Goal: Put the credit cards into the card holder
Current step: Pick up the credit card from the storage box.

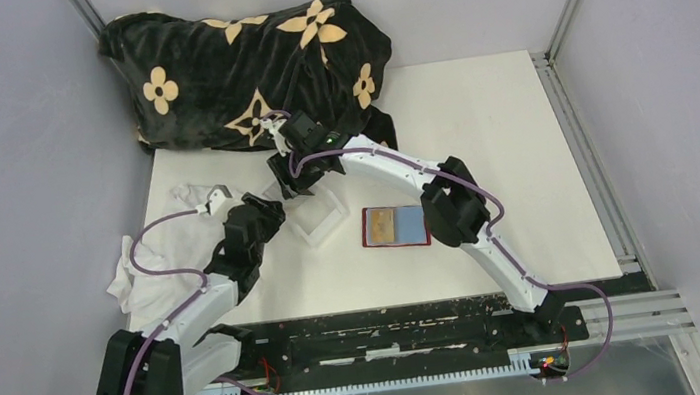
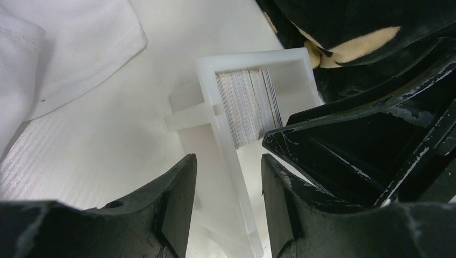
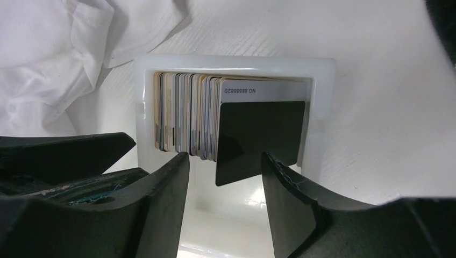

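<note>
The credit cards [image 3: 183, 113] stand on edge in a packed row inside a clear plastic box [image 3: 322, 107]. A dark card [image 3: 261, 137] with a pale top strip leans out at the row's front. My right gripper [image 3: 223, 158] hovers open just before that card, touching nothing. My left gripper [image 2: 226, 161] is open with the box's thin wall [image 2: 236, 177] between its fingers and the card edges [image 2: 250, 105] beyond. From above, both grippers [image 1: 279, 211] [image 1: 292, 186] meet at the box [image 1: 320, 219]. The red card holder [image 1: 367, 228] lies open to the box's right, orange and blue showing inside.
A crumpled white cloth [image 1: 149, 273] lies left of the box, close to the left arm. A black blanket with cream flowers [image 1: 239, 65] is heaped at the back, just behind the right gripper. The right arm's elbow [image 1: 453, 210] hangs beside the card holder.
</note>
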